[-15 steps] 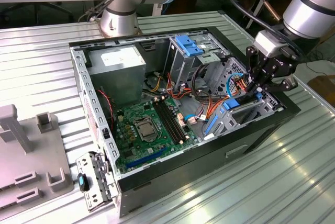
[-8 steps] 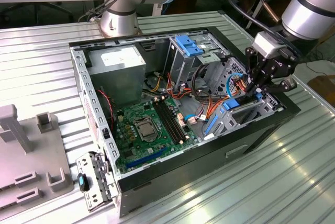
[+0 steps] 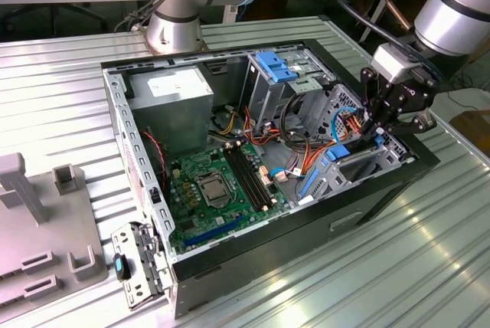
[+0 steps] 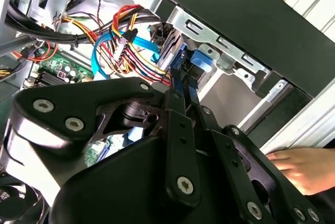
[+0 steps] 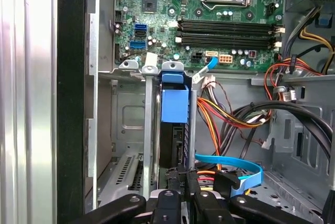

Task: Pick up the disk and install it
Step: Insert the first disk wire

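One gripper [image 3: 380, 123] is clamping the disk [image 5: 172, 124] | disk is standing on edge, long axis pointing down into drive cage [image 3: 367, 161]

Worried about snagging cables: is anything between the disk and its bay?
Nothing visible: the disk, gripped by the gripper, stands edge-on already inside the drive cage. The blue cable and orange wires lie beside it.

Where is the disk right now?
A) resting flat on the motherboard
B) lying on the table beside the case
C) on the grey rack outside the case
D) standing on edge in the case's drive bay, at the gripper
D: the disk stands on edge in the drive bay of the case, with the gripper at its near end.
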Robot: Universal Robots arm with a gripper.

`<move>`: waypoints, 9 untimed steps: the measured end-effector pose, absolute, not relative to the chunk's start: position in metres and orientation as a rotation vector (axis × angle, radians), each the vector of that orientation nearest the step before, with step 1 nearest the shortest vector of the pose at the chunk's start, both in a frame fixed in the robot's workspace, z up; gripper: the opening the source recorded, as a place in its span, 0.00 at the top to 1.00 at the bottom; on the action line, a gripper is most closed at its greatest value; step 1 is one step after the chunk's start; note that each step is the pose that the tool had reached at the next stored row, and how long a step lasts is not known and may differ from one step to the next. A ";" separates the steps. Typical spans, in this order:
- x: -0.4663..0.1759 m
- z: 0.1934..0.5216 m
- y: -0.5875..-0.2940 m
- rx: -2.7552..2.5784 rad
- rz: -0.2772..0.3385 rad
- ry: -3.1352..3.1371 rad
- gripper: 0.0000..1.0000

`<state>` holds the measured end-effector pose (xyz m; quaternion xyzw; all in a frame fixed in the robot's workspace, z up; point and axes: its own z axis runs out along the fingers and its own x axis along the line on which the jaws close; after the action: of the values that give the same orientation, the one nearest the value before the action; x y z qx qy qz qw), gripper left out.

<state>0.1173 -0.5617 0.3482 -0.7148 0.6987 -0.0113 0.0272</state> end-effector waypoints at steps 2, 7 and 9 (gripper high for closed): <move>0.117 0.348 -0.562 -2.207 -0.035 2.158 0.84; 0.117 0.345 -0.562 -2.207 -0.036 2.158 0.84; 0.117 0.344 -0.562 -2.207 -0.036 2.158 0.84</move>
<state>0.1165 -0.5617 0.3441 -0.7148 0.6987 -0.0116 0.0274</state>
